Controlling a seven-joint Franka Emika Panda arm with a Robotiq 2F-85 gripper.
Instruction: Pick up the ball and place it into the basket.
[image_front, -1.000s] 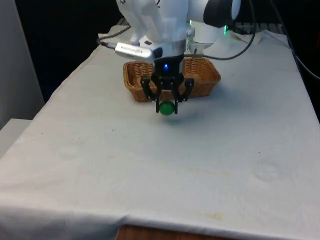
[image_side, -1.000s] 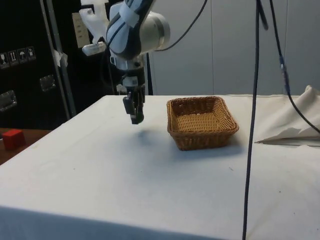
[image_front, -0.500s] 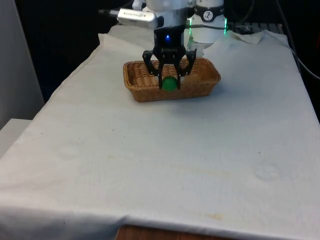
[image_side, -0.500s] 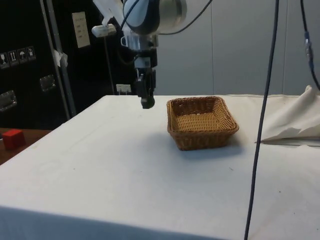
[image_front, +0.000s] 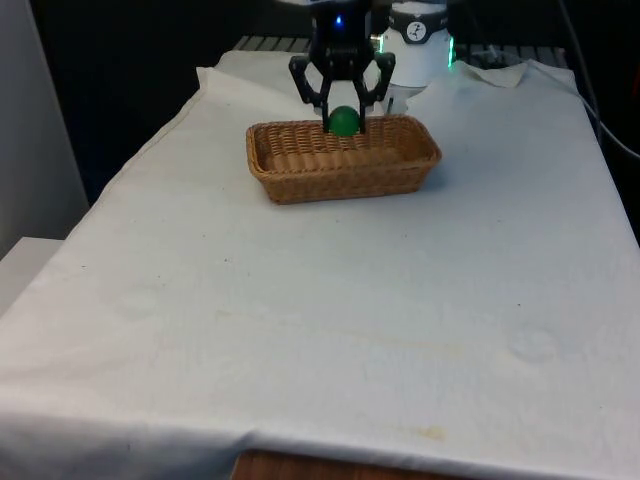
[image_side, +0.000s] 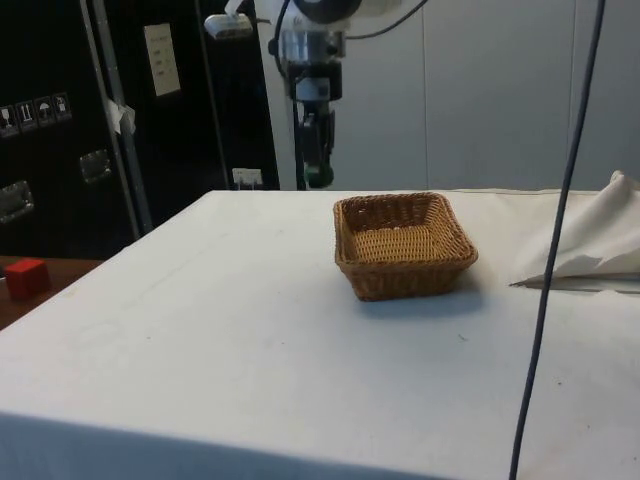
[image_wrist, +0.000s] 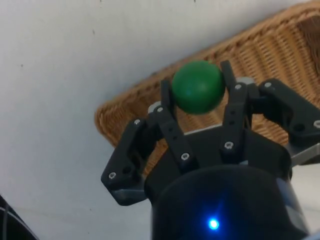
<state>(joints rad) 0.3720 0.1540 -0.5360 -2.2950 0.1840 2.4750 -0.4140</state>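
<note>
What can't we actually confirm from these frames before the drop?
- Whether the green ball is over the basket: the front view has it at the far rim, the side view short of the basket, the wrist view at the rim.
- Part of the basket floor in the wrist view: covered by the gripper.
- Arm above the gripper: cut off by the front view's top edge.

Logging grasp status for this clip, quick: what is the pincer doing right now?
Pincer: closed on the green ball, held in the air by the basket.
</note>
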